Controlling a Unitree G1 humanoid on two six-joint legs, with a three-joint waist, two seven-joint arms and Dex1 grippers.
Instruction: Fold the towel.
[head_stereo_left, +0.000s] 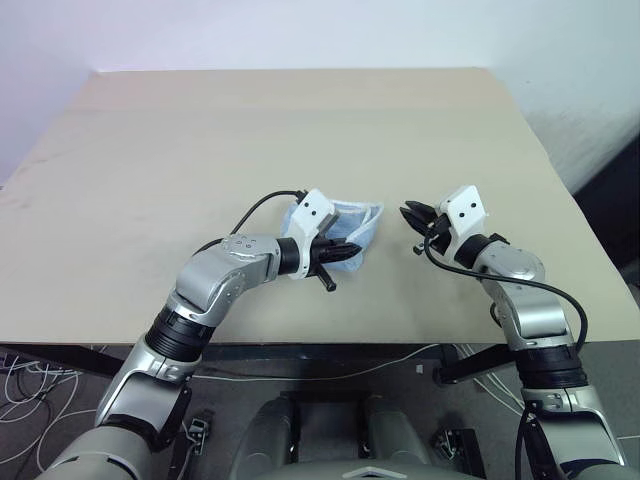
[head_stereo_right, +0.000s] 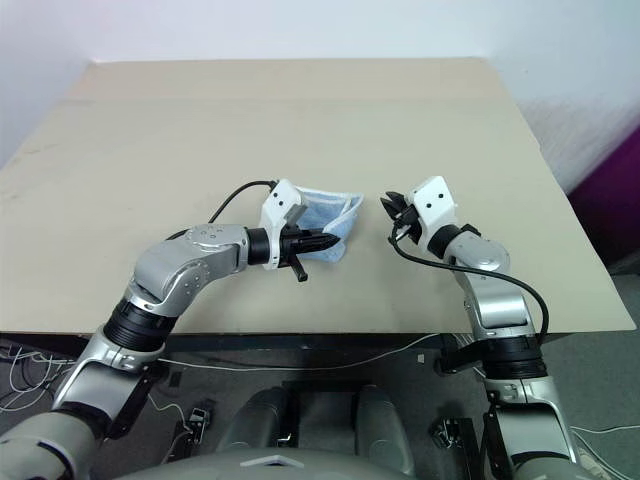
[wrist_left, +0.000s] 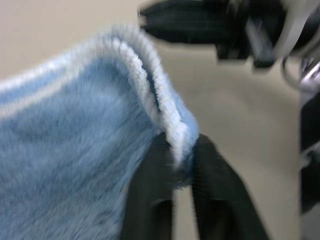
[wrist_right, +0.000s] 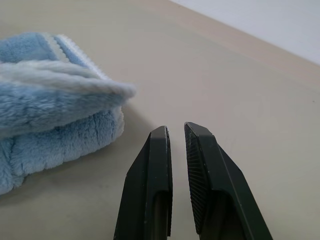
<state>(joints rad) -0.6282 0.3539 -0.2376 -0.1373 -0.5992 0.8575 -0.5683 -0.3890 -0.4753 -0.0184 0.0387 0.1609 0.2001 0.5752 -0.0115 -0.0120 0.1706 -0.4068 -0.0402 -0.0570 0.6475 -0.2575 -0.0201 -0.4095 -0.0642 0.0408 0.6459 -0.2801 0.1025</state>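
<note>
The towel is a light blue folded bundle with whitish hems, lying on the beige table near its front middle. My left gripper reaches in from the left and is shut on the towel's near hemmed edge. In the left wrist view the white hem sits pinched between the two black fingertips. My right gripper hovers just right of the towel, pointing at it, a small gap away. Its fingers stand almost together with nothing between them, and the towel lies ahead of them.
The table's front edge runs close below both arms, and its right edge drops off to dark floor. Bare tabletop stretches behind and to the left of the towel. Loose cables hang under the table.
</note>
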